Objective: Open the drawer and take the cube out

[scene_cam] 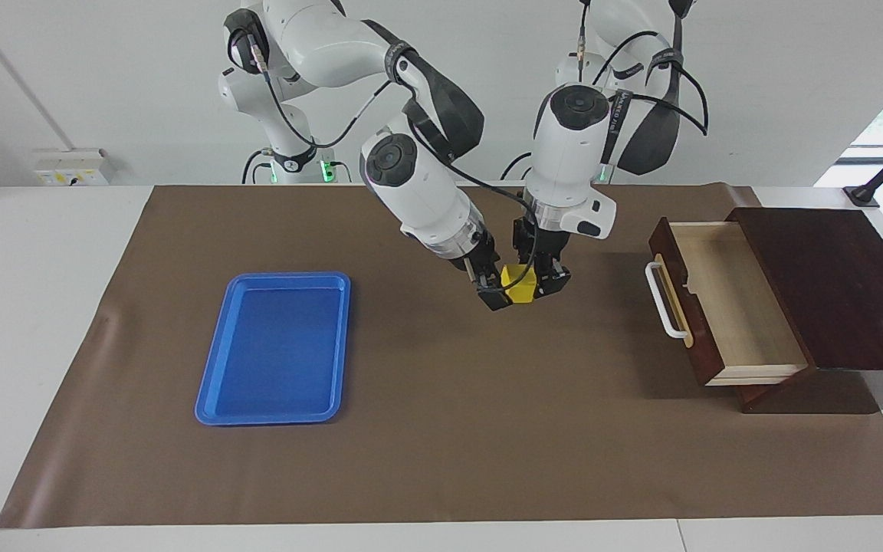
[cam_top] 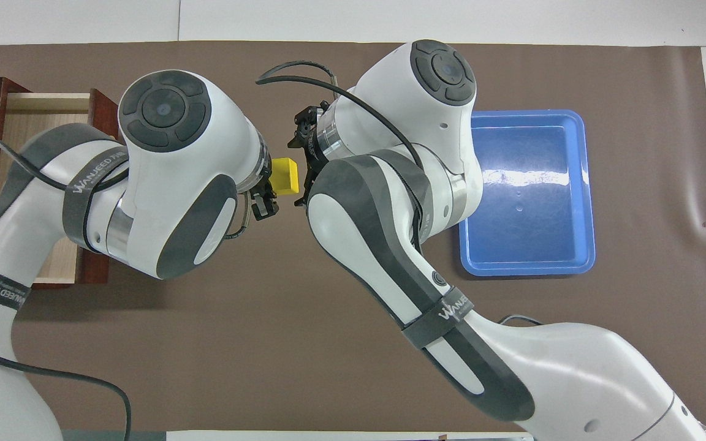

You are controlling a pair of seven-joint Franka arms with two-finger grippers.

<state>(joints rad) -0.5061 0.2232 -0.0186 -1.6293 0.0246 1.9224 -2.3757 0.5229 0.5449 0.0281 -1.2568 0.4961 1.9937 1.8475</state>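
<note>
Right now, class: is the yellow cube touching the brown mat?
Apart. The facing view shows the cube held by the left pincer above the mat.

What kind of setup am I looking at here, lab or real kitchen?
Most likely a robotics lab bench: a brown mat covers a white table, with only a wooden drawer box, blue tray and yellow cube as props before a bare wall.

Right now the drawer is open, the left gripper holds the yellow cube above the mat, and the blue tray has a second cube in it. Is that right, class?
Not quite. The tray holds nothing, as the facing view shows. The rest stands: the drawer is open and the left gripper holds the cube above the mat.
</note>
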